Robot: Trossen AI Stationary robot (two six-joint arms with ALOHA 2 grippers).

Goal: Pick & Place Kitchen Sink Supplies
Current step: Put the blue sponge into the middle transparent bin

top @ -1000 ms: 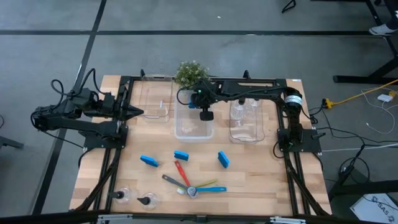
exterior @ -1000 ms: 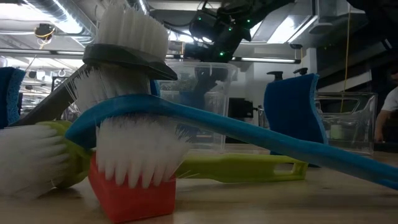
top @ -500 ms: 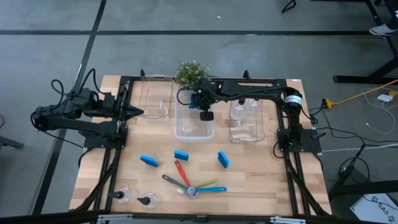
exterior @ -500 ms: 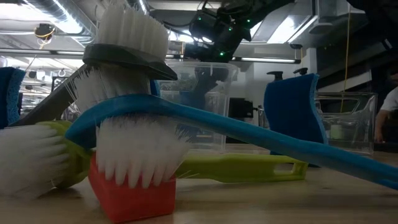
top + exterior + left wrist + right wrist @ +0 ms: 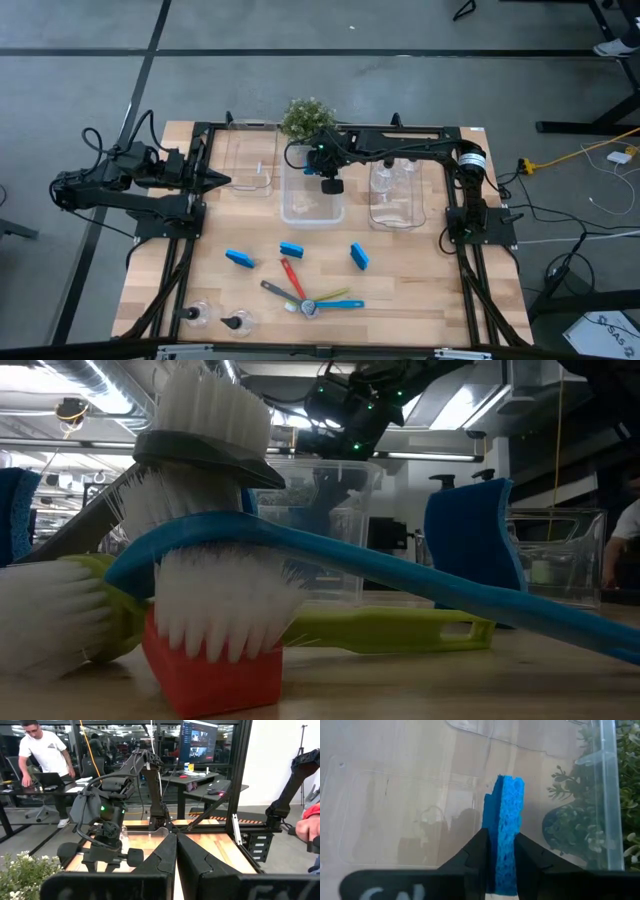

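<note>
Trouble from here would most likely be a sticky release: the right claw (image 5: 499,857) has its fingers against both faces of a blue sponge (image 5: 503,832), held on edge over the middle clear bin (image 5: 312,196), and the fingers look only barely eased apart. My guess is the soft foam could cling to one finger and get dragged back out, or drop on its edge and lean against the bin wall by the potted plant (image 5: 306,117) instead of lying flat. A hurried lift could also knock the bin's rim.

That sponge is a bright blue, coarse-pored slab, upright, its narrow edge toward the wrist camera, the bin floor bare beneath it. Three more blue sponges (image 5: 291,249) lie loose on the counter (image 5: 420,290), near a crossed pile of four brushes (image 5: 305,295): red, grey, yellow-green and blue. Two pump bottles (image 5: 236,322) stand at the counter's near left edge, and two more (image 5: 383,180) sit in the right-hand bin (image 5: 396,214).

Left claw (image 5: 175,845) waits fully closed and empty at the counter's left side.
</note>
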